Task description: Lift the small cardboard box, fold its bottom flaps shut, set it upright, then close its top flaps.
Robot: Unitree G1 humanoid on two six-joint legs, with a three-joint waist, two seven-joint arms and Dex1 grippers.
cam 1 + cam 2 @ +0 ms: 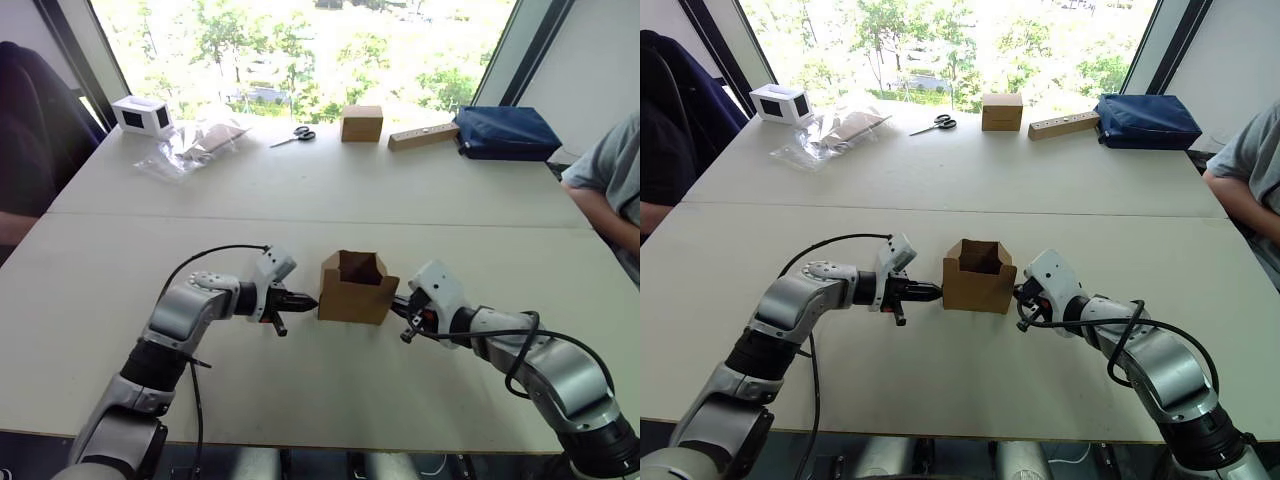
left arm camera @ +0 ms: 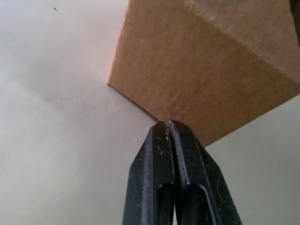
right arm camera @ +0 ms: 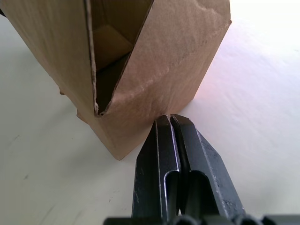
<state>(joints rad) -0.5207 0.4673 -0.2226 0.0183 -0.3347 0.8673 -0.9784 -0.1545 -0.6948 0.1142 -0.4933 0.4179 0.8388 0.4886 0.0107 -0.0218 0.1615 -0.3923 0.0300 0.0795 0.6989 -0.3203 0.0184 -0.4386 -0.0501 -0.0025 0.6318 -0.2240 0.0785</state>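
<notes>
Two grippers flank the small cardboard box [image 1: 356,291], which stands upright on the desk [image 1: 300,180] with its mouth facing up. We find the top flaps [image 1: 358,266] raised and the interior visible, so we judge the closing of the top to be the remaining step.

The left gripper [image 1: 303,300] sits on the box's left side with its fingers [image 2: 173,154] pressed together, tips against the lower part of that wall. The right gripper [image 1: 400,305] sits on the box's right side, its fingers [image 3: 171,140] likewise together and empty, tips at or just beside the lower wall; we cannot confirm contact there. The box therefore lies directly between the two, and both arms are about equally near. Both sets of tips are low on the walls, below the flaps, so we judge that either arm must rise above the box before it can fold a flap inward.

Count beyond the box, all at the desk's window edge: one smaller cardboard cube [image 1: 361,123], one long tan bar [image 1: 422,136], one pair of scissors [image 1: 296,135], one blue bag [image 1: 506,132], one white device [image 1: 141,115], one clear plastic wrapper [image 1: 190,148].
</notes>
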